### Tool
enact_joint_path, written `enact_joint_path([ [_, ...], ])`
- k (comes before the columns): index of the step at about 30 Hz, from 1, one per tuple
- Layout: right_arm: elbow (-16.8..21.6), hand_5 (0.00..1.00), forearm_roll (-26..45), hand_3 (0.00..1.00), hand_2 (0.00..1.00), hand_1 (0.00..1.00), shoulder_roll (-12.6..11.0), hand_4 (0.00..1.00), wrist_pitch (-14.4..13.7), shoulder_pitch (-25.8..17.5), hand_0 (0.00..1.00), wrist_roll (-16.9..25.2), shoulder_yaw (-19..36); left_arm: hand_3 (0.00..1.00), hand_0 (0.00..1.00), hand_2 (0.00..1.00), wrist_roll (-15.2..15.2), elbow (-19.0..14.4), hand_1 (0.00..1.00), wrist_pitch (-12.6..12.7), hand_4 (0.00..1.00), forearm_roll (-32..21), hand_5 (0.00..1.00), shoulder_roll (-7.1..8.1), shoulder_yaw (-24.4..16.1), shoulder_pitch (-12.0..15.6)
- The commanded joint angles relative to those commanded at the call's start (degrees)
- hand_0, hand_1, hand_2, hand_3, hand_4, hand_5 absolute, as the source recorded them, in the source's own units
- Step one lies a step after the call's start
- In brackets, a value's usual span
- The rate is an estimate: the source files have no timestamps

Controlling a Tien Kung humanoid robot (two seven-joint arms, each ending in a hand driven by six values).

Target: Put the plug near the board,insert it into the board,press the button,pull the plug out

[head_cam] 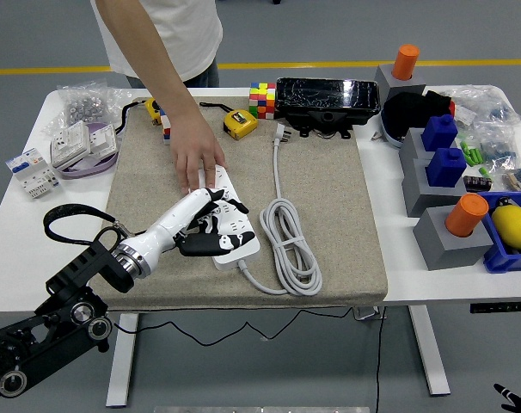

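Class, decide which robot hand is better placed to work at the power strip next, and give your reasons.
Left. The left hand already lies over the power strip; only a right fingertip shows at the bottom corner.

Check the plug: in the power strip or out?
Out. The plug lies on the mat near the tape measure, clear of the power strip; its cable is coiled alongside.

Your way to the power strip [230, 219] is blocked above by the person's hand [197, 157]; the coiled cable [291, 245] crowds its right side.
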Motion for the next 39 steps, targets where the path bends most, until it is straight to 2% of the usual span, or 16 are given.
enact_joint_path([
  [8,-0.04,0.521,0.17,0.618,0.685,0.672,-0.35,0.979,-0.01,0.18,0.581,-0.04,-0.42,0.626,0.106,0.174,2.47,0.50,0.069,-1.97,0.799,1.04,0.394,0.36,1.30,-0.73],
  [10,-0.05,0.521,0.23,0.618,0.685,0.672,-0.39,0.979,0.02,0.16,0.581,-0.05,-0.60,0.626,0.106,0.174,3.90,0.58,0.069,-2.81,0.799,1.61,0.394,0.38,1.59,-0.87],
  [11,-0.06,0.521,0.25,0.618,0.685,0.672,-0.40,0.979,0.02,0.15,0.582,-0.05,-0.73,0.701,0.101,0.136,5.04,0.68,0.061,-3.57,0.795,2.24,0.389,0.37,1.75,-0.95],
  [16,0.06,0.521,0.31,0.618,0.685,0.672,-0.45,0.979,0.00,0.19,0.582,-0.01,-1.07,0.701,0.101,0.136,9.70,0.54,0.061,-6.67,0.795,4.30,0.389,0.50,2.42,-0.98],
  [17,0.07,0.521,0.32,0.618,0.685,0.672,-0.47,0.979,0.00,0.20,0.581,-0.01,-1.13,0.806,0.087,0.127,10.77,0.48,0.061,-7.34,0.798,4.49,0.393,0.53,2.50,-1.00],
  [20,0.09,0.521,0.37,0.618,0.685,0.672,-0.57,0.979,-0.01,0.38,0.581,-0.01,-1.29,0.806,0.087,0.127,13.48,0.64,0.061,-8.99,0.798,5.16,0.393,0.56,2.78,-1.23],
  [22,0.08,0.521,0.40,0.618,0.685,0.672,-0.61,0.979,-0.02,0.44,0.581,-0.01,-1.29,0.806,0.087,0.127,14.07,0.77,0.061,-9.30,0.798,5.51,0.393,0.61,3.05,-1.35],
  [23,0.08,0.521,0.43,0.618,0.685,0.672,-0.63,0.979,-0.02,0.44,0.581,-0.01,-1.31,0.848,0.089,0.126,14.25,0.76,0.060,-9.42,0.797,5.48,0.392,0.63,3.09,-1.38],
  [39,0.08,0.521,0.38,0.618,0.685,0.672,-0.73,0.979,0.02,0.20,0.581,0.00,-1.33,0.818,0.086,0.126,15.18,0.96,0.061,-10.45,0.805,5.62,0.407,0.31,3.35,-1.20],
])
